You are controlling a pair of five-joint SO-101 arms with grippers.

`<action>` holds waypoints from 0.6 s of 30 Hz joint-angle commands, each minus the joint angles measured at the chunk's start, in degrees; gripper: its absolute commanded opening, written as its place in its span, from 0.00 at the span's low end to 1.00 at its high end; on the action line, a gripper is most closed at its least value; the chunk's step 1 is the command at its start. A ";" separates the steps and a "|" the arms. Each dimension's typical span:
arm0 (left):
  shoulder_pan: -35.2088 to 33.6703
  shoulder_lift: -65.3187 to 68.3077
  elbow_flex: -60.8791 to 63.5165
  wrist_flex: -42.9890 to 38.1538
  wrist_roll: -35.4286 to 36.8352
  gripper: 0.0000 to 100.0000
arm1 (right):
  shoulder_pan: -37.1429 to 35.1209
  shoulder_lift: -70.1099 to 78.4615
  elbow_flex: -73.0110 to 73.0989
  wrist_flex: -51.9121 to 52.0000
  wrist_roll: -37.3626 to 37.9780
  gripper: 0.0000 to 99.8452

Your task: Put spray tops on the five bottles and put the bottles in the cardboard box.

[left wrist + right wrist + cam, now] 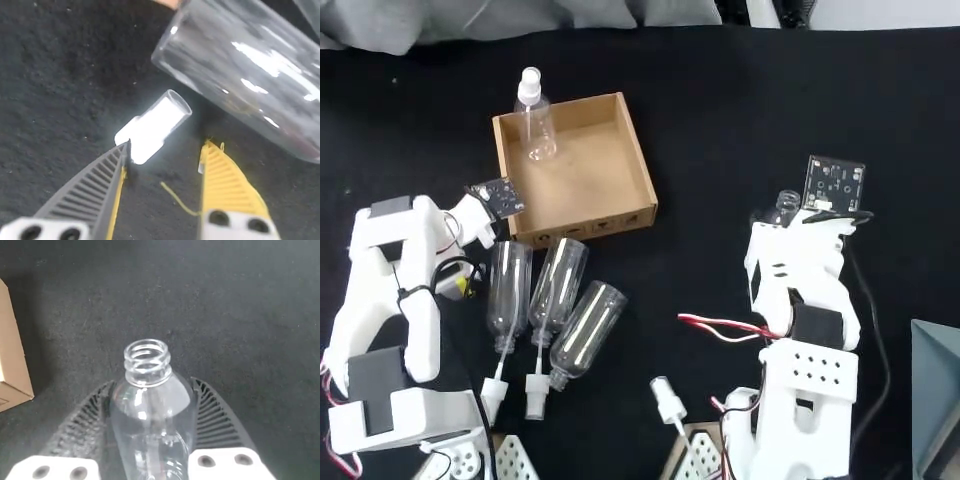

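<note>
Right jaws (152, 386): clamped on an open bottle (147, 362), toward the table's right edge.
Left jaws (166, 146): wide, flanking a white spray top (152, 127).
Done: one topped bottle (533, 120) inside the cardboard box (590, 225).
Left: two lying bottles (510, 280) to top and box; lying untopped bottle (585, 330), apparently bare; loose spray top (670, 400) near the front edge.

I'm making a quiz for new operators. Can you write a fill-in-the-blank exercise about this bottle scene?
The cardboard box holds ___ capped bottle.
___ bottles lie on the table beside the box.
The right gripper clamps a fifth bottle with ___ spray top on its neck.
The left gripper stands ___ by a white piece.
Missing words: one; three; no; open.
</note>
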 commanded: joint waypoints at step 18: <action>2.42 -0.26 7.34 -6.59 -0.62 0.21 | -1.41 -1.54 -0.57 -1.76 0.00 0.08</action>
